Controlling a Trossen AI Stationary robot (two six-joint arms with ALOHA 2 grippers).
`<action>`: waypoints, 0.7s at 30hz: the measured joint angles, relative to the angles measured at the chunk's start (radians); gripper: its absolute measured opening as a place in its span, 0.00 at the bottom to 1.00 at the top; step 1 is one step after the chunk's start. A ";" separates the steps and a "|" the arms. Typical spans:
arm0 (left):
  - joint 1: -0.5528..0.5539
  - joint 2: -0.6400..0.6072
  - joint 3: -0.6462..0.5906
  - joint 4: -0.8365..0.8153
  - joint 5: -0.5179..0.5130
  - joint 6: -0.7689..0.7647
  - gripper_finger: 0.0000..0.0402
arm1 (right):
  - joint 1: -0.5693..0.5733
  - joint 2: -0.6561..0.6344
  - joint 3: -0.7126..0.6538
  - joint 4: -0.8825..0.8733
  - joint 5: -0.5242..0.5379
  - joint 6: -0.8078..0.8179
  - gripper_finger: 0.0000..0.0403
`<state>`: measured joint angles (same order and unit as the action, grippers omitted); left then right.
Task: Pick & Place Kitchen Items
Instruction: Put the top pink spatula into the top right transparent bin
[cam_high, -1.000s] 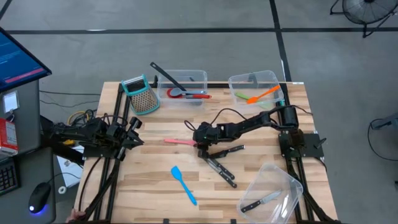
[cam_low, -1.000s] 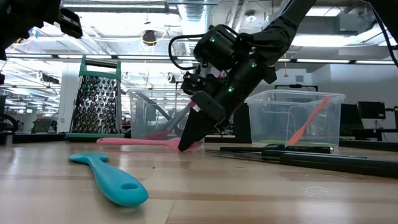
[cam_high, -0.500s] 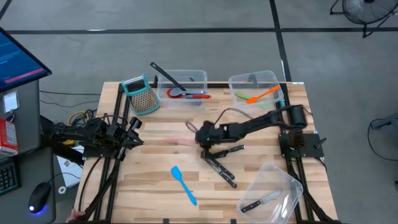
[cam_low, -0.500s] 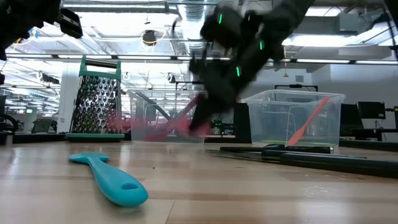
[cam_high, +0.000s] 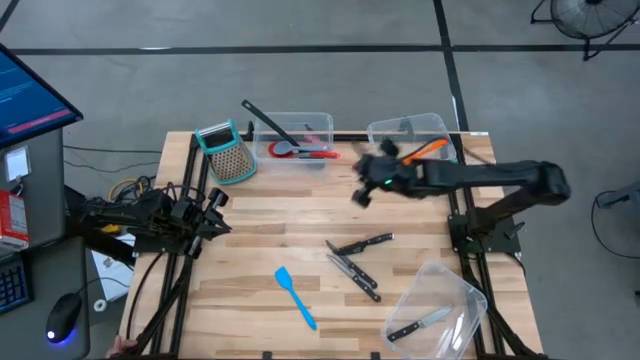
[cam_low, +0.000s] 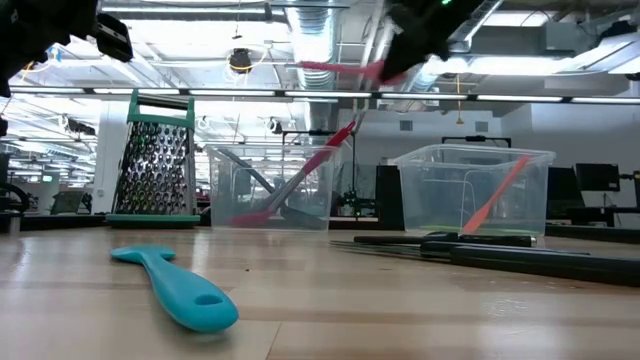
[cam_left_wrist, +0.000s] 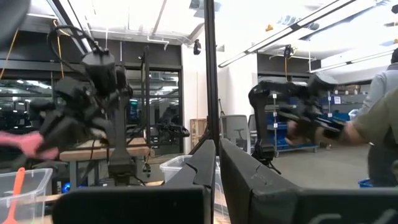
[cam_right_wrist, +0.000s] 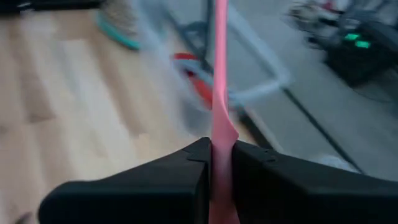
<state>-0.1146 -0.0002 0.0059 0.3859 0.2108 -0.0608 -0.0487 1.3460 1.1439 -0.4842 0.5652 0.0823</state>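
Note:
My right gripper (cam_high: 364, 186) is high above the far middle of the table, shut on a pink spatula (cam_low: 335, 68), which also shows in the right wrist view (cam_right_wrist: 219, 68). A blue spatula (cam_high: 296, 297) lies flat near the table's front. Several black-handled knives (cam_high: 353, 262) lie flat at the middle. My left gripper (cam_high: 216, 210) waits at the table's left edge; its fingers (cam_left_wrist: 208, 168) stand almost together, holding nothing. My right gripper pinches the pink spatula between its two fingers near one end, where it widens (cam_right_wrist: 221, 138). The spatula runs on straight ahead of the fingers, edge-on to the wrist view. It is lifted clear of the table, about level, and sticks out toward the table's left (cam_low: 305, 66).
A clear bin (cam_high: 318, 122) at the far edge holds a red-headed spatula and a black ladle. A second bin (cam_high: 432, 122) holds orange and green utensils. A tipped bin (cam_high: 455, 285) at the front right holds a knife. A teal-framed grater (cam_high: 226, 152) stands far left.
My right gripper has risen from the table's middle and swung toward the far right, toward the bins, keeping hold of the pink spatula. The spatula, which lay on the table, is now lifted clear and high above it.

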 joint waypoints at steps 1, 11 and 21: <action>0.000 0.000 0.000 0.000 0.000 0.000 0.02 | -0.011 -0.035 0.001 -0.040 0.020 0.008 0.06; 0.000 0.000 0.000 0.000 0.000 0.000 0.02 | -0.227 -0.234 0.002 -0.606 0.067 0.100 0.06; 0.000 0.000 0.000 -0.001 0.000 0.000 0.02 | -0.407 -0.184 0.002 -0.821 0.022 -0.200 0.06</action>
<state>-0.1146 -0.0002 0.0059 0.3851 0.2111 -0.0608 -0.4553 1.1617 1.1454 -1.3047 0.5869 -0.1176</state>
